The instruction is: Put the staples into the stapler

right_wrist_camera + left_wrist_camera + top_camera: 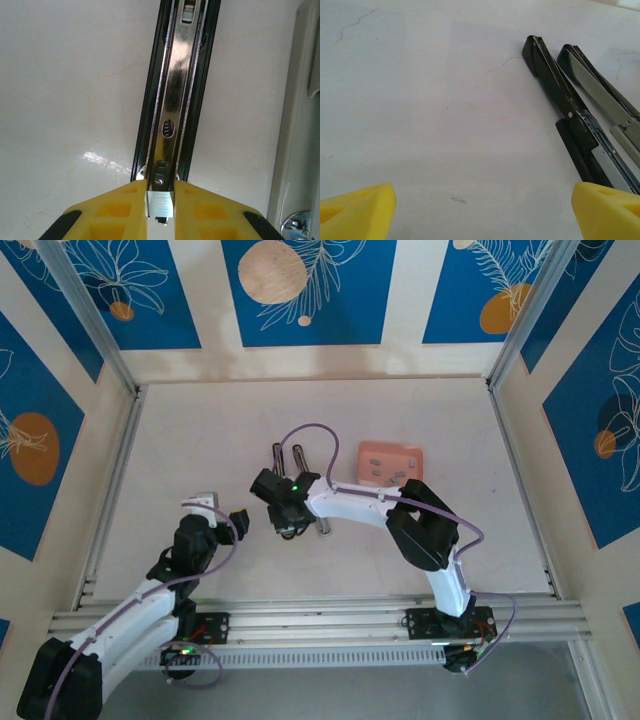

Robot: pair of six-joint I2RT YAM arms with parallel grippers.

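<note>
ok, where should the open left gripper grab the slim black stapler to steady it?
Probably the far half of the slim black stapler, clear of the right gripper pinching a silvery staple strip. Come from above, left gripper straddling both arms across their width: it lies opened flat, sides parallel, the gap between them likely too narrow for a finger.

The top external camera is looking down from above and behind the arm bases, taking in the whole pale marbled table [200, 440], near edge to far edge. The left wrist camera is riding low over the table, facing the slim black stapler with its silvery metal rail [570, 114] past the left tool [482, 212]. The right wrist camera is peering along that rail from nearer still, over the right tool [160, 205]. All three views are sharing the stapler.
</note>
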